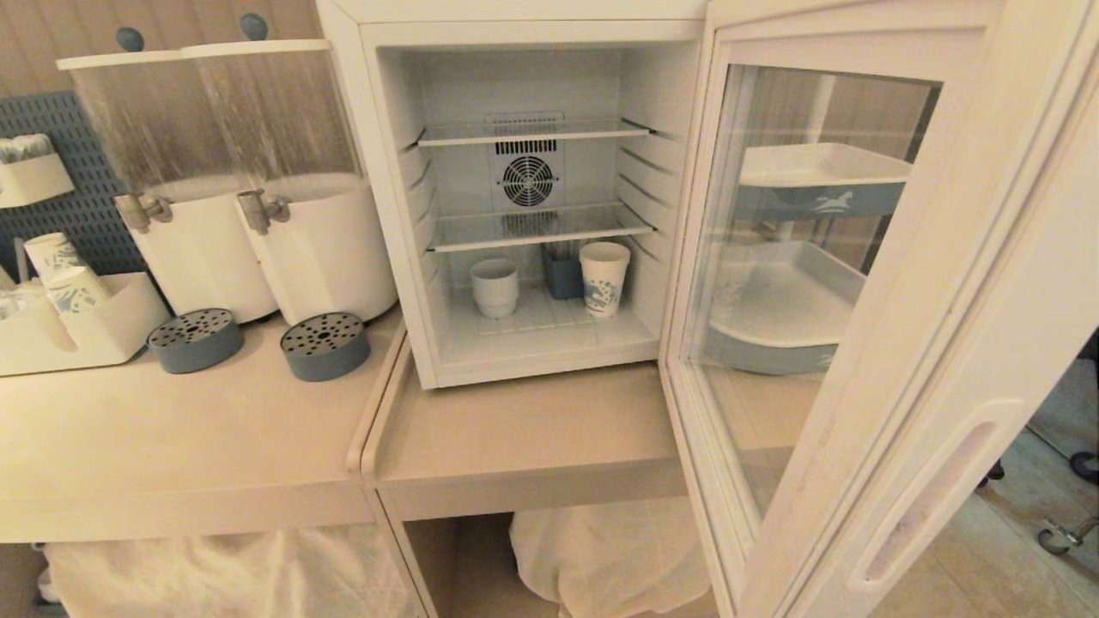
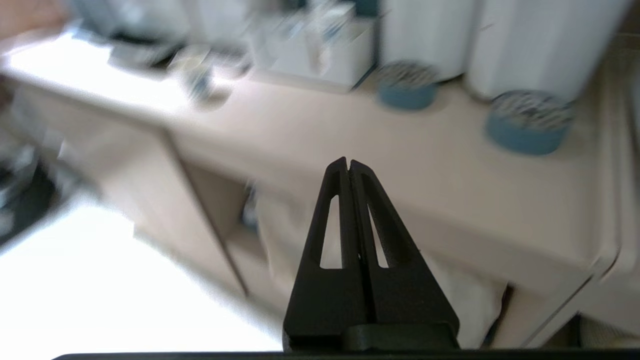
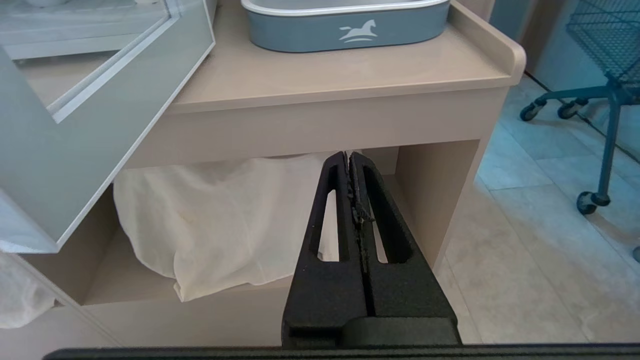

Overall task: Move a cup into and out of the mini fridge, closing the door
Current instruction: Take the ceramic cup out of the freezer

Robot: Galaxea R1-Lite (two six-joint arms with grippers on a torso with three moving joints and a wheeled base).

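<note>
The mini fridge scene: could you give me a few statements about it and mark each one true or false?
1. The door of the mini fridge is shut. False: it is swung wide open.
2. The cup stands on the fridge's bottom level. True.
3. A patterned paper cup stands inside, apart from the white cup. True.
4. The left gripper holds the cup. False: its fingers are shut on nothing, out over the counter.
5. The right gripper is open. False: its fingers are shut.
</note>
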